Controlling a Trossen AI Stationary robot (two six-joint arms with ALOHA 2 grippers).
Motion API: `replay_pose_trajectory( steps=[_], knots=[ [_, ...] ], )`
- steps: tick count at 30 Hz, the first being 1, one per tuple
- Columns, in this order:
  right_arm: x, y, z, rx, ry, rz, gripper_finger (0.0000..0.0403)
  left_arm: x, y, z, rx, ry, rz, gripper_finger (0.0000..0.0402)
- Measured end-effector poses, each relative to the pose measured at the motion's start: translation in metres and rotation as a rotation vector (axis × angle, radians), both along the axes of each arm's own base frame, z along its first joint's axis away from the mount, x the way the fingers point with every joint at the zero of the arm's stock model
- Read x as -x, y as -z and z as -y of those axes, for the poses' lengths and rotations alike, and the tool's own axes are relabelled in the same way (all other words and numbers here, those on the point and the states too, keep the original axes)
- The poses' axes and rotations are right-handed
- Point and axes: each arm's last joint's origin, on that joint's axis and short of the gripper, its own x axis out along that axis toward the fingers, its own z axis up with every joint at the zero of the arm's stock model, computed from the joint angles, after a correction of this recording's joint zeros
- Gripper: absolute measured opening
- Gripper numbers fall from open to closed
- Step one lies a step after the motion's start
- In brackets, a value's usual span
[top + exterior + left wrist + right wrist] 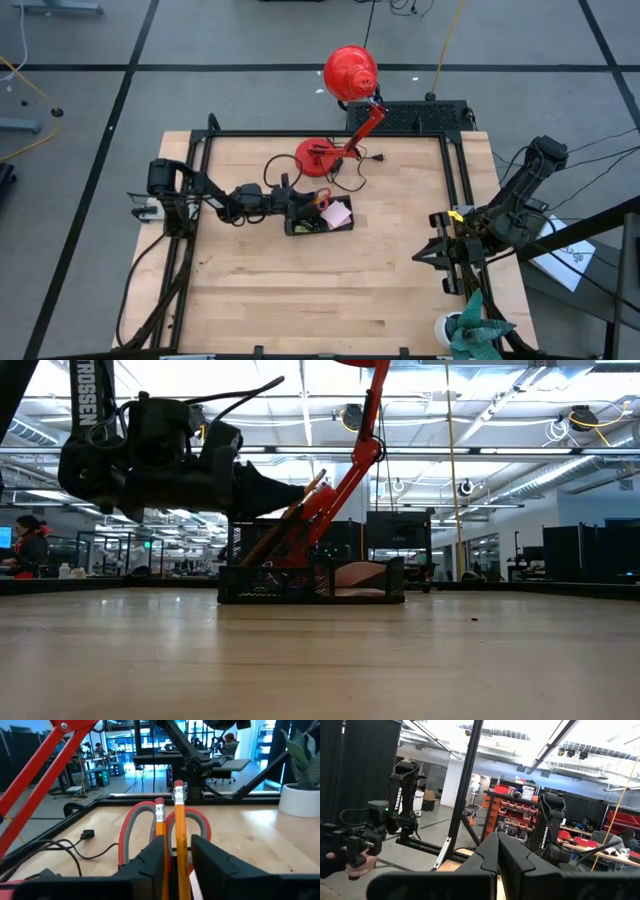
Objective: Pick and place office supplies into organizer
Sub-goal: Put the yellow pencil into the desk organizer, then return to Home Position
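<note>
The black organizer (318,227) (310,582) stands mid-table. A pink sticky-note pad (337,213) lies in it. Red-handled scissors (131,822) and two orange pencils (160,832) (180,827) stand in it, eraser ends up, leaning tilted in the low view (285,530). My left gripper (297,205) (177,842) points level at the organizer from the table's left, open, one finger on each side of the right-hand pencil. My right gripper (420,257) (497,840) waits shut and empty near the table's right edge. My left gripper's fingers (212,862) stand level on either side of the right-hand pencil's upper shaft (181,851), across it, and a dark gap shows beside the pencil. I cannot tell whether either finger touches it. The other pencil runs along the opposite finger's inner edge.
A red desk lamp has its round base (318,156) just beyond the organizer, its arm and head (350,72) rising past the far edge and its black cord (75,847) on the wood. A potted plant (470,330) stands near right. Black frame rails (455,170) border the table.
</note>
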Motion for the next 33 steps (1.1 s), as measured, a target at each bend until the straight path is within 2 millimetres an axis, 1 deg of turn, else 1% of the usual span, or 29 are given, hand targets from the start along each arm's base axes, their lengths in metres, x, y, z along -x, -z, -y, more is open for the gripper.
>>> replay_pose_trajectory(
  steps=[5,7,9,13,15,16,19,23,25,26,29,31,33],
  knots=[
    [0.000,0.000,0.000,0.000,0.000,0.000,0.0000,0.002,-0.007,0.000,-0.070,-0.003,0.009,0.0150],
    [0.000,0.000,0.000,0.000,0.000,0.000,0.0000,0.003,-0.016,0.000,-0.082,-0.004,0.042,0.0165],
    [0.000,0.000,0.000,0.001,0.000,0.000,0.0000,0.005,-0.030,0.001,-0.091,-0.006,0.100,0.0176],
    [0.000,0.000,0.000,0.006,0.001,0.001,0.0000,0.011,-0.053,0.007,-0.095,0.011,0.144,0.0183],
    [0.000,0.000,0.000,0.009,0.002,0.001,0.0000,0.015,-0.065,0.014,-0.061,0.042,0.157,0.0179],
    [0.000,0.000,0.000,0.010,0.003,0.002,0.0000,0.016,-0.068,0.019,-0.049,0.066,0.139,0.0173],
    [0.000,0.000,0.000,0.015,0.003,-0.001,0.0000,0.020,-0.063,0.042,-0.041,0.172,0.008,0.0137],
    [0.000,0.001,0.000,0.022,0.003,-0.007,0.0000,0.025,-0.047,0.080,-0.046,0.303,-0.154,0.0055],
    [0.000,0.002,0.000,0.027,0.003,-0.011,0.0000,0.027,-0.040,0.098,-0.049,0.349,-0.188,0.0017],
    [0.000,0.002,0.000,0.030,0.003,-0.013,0.0000,0.029,-0.037,0.107,-0.054,0.356,-0.199,0.0010],
    [0.000,0.002,-0.001,0.030,0.003,-0.013,0.0000,0.033,-0.035,0.128,-0.077,0.335,-0.177,0.0014],
    [0.000,0.002,0.000,0.030,0.003,-0.013,0.0000,0.034,-0.026,0.135,-0.090,0.287,-0.208,0.0015],
    [0.000,0.002,0.000,0.029,0.003,-0.012,0.0000,0.035,-0.014,0.136,-0.097,0.234,-0.270,0.0008]
  ],
)
